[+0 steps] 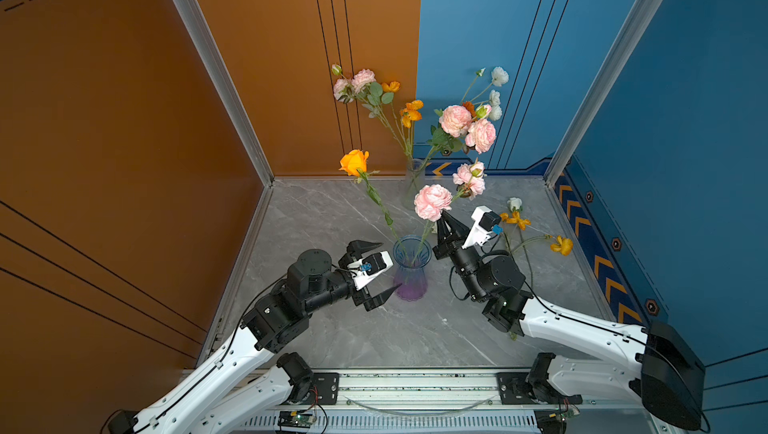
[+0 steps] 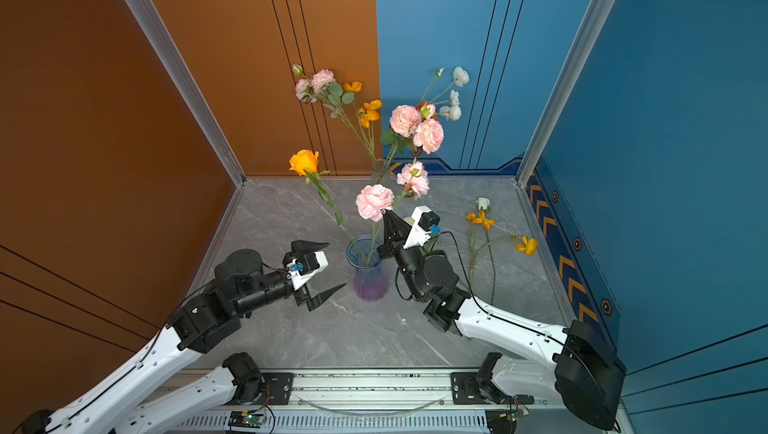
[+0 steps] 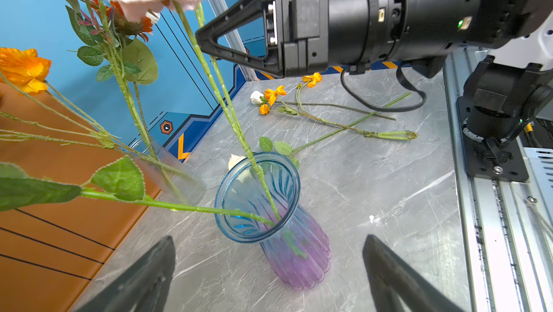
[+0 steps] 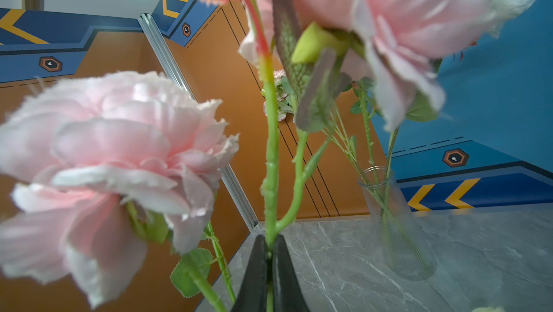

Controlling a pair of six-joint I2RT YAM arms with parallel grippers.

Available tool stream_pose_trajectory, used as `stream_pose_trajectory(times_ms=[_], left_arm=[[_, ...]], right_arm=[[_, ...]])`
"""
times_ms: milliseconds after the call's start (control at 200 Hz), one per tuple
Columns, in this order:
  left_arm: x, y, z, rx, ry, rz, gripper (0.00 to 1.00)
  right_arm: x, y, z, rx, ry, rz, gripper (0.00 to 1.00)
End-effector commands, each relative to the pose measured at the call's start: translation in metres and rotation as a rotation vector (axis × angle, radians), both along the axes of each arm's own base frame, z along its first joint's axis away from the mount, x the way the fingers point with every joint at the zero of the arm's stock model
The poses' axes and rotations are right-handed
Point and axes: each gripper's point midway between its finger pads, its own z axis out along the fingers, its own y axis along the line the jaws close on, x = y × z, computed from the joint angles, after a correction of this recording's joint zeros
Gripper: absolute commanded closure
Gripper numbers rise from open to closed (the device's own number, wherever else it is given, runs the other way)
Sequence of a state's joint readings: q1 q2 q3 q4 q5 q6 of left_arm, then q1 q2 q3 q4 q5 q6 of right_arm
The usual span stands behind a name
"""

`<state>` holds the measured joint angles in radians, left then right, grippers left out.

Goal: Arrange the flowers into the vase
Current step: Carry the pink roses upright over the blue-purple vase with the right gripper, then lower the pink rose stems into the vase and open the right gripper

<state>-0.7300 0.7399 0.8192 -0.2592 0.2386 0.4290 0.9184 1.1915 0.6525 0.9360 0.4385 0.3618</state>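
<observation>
The right fingers (image 1: 449, 224) are pinched shut on the stem of a pink peony spray (image 1: 432, 202) just under its blooms. That grip is high enough to steer the stem's foot, which sits inside the blue-and-purple glass vase (image 1: 409, 286) beside an orange rose (image 1: 354, 161). The left fingers (image 1: 384, 294) gape wide and empty just beside the vase, probably to steady it, while loose stems (image 1: 519, 219) lie on the tabletop (image 1: 374, 340).

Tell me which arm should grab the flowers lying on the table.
Right. The loose flowers lie on its side, near the right gripper, which is shut on the pink flower's stem and must let go first. The open left gripper sits across the vase.
</observation>
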Motion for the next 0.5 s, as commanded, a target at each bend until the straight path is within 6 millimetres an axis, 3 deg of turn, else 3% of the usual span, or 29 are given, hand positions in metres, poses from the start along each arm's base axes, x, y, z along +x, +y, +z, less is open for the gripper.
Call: stream_pose_trajectory(times_ms=[0,490], left_arm=[[-0.002,-0.002,0.001,-0.013,0.024,-0.02,0.02],[-0.003,-0.005,-0.001,-0.014,0.037,-0.036,0.02]], right_arm=[[0.001,-0.006,-0.003,0.061,0.002,-0.04,1.0],[0.016,0.02,-0.048,0.008,0.103,-0.018,0.99]])
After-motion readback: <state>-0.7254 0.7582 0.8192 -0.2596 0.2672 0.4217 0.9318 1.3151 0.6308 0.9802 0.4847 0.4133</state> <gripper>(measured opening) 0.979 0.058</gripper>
